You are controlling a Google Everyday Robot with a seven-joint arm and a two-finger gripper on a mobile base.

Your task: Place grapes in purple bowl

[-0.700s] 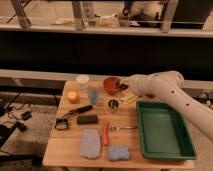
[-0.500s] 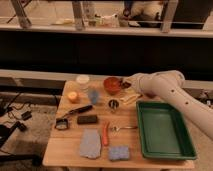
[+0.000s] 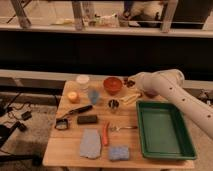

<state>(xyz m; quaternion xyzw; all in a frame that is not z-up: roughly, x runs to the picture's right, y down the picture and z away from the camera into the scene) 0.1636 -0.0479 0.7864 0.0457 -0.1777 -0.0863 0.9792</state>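
Observation:
My gripper (image 3: 130, 82) is at the end of the white arm (image 3: 170, 90), which reaches in from the right over the back of the wooden table (image 3: 70, 150). It is just right of the orange-red bowl (image 3: 113, 85). Small dark reddish berries, the grapes (image 3: 126, 80), show at the gripper's tip. They are held, not lying on the table. A dark rounded rim, likely the purple bowl (image 3: 150, 94), peeks out below the arm and is mostly hidden by it.
A green tray (image 3: 162, 130) fills the right side. Also on the table: a white cup (image 3: 82, 80), an orange (image 3: 73, 96), a blue cup (image 3: 94, 96), a metal cup (image 3: 114, 104), a yellow piece (image 3: 129, 98), a black brush (image 3: 80, 110), a blue cloth (image 3: 90, 144) and a sponge (image 3: 119, 152).
The gripper has shifted slightly right and away from the orange-red bowl's front. Nothing else on the table has moved.

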